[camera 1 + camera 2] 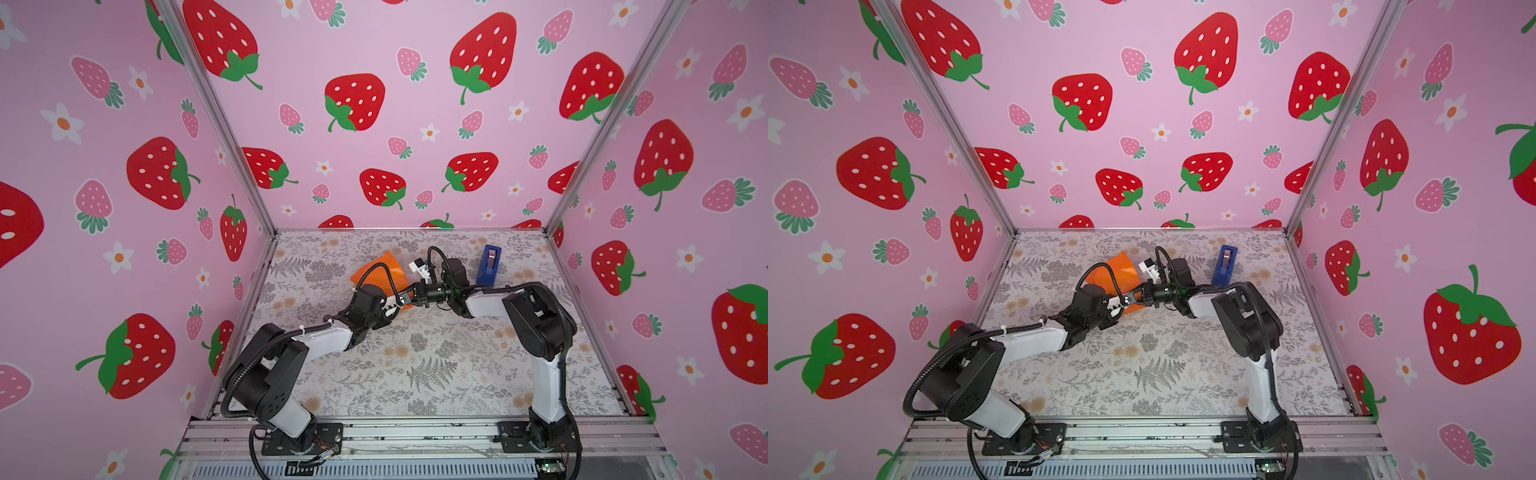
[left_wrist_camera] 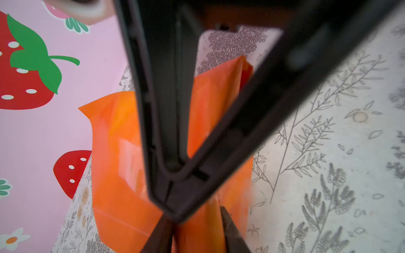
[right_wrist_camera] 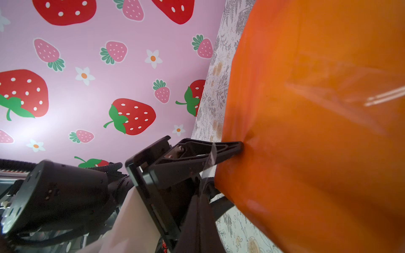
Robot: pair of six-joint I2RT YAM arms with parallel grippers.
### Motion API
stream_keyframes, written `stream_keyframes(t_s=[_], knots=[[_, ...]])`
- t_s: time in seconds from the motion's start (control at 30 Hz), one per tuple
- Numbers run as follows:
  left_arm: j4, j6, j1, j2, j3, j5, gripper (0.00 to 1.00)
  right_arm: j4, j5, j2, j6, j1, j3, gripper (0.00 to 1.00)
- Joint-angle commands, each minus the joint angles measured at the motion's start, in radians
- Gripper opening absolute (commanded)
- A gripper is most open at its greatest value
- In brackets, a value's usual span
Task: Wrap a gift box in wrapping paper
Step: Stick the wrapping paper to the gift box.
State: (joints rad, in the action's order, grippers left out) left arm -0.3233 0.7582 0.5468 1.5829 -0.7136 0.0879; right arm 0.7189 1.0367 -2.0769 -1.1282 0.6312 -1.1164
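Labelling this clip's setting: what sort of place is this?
Likely a robot data-collection booth, not a home: strawberry-print walls on an aluminium frame, two robot arms bolted to a front rail, and a floral-print tabletop.

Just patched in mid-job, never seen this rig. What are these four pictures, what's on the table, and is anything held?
The machine is a left arm and a right arm, bolted at the near edge of a flowered table, each ending in a two-fingered gripper. The two wide pictures come from one camera head above, almost the same view. The two close-ups come from cameras on the arms' wrists. On the table lie the orange wrapping paper, folded up into a bundle, and farther back a blue tape dispenser. The gift box does not show. The left gripper and right gripper meet at the bundle. A left fingertip dents the paper; whether that gripper grips it I cannot tell. The right gripper is shut.
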Motion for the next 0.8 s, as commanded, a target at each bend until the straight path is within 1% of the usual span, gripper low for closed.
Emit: stream_keyframes(t_s=[0.0, 0.23, 0.27, 0.37, 0.5, 0.57, 0.63, 0.77], knots=[[0.130, 0.001, -0.007, 0.040, 0.010, -0.017, 0.35, 0.046, -0.006, -0.046, -0.120, 0.010, 0.006, 0.00], [0.131, 0.002, -0.008, 0.037, 0.009, -0.017, 0.35, 0.029, -0.006, -0.049, -0.181, 0.012, 0.017, 0.00], [0.131, 0.003, -0.008, 0.039, 0.010, -0.017, 0.35, 0.017, -0.007, -0.045, -0.182, 0.011, 0.017, 0.05], [0.132, 0.003, -0.008, 0.038, 0.010, -0.015, 0.35, -0.013, -0.010, -0.041, -0.189, 0.012, 0.018, 0.14], [0.134, 0.004, -0.008, 0.037, 0.010, -0.014, 0.35, -0.062, -0.011, -0.022, -0.183, 0.013, 0.017, 0.16], [0.135, 0.005, -0.007, 0.037, 0.009, -0.014, 0.35, -0.084, -0.012, -0.012, -0.182, 0.012, 0.017, 0.21], [0.135, 0.004, -0.008, 0.036, 0.009, -0.015, 0.34, -0.105, -0.016, -0.003, -0.179, 0.012, 0.020, 0.24], [0.135, 0.004, -0.009, 0.037, 0.010, -0.016, 0.34, -0.120, -0.020, 0.010, -0.183, 0.012, 0.023, 0.32]])
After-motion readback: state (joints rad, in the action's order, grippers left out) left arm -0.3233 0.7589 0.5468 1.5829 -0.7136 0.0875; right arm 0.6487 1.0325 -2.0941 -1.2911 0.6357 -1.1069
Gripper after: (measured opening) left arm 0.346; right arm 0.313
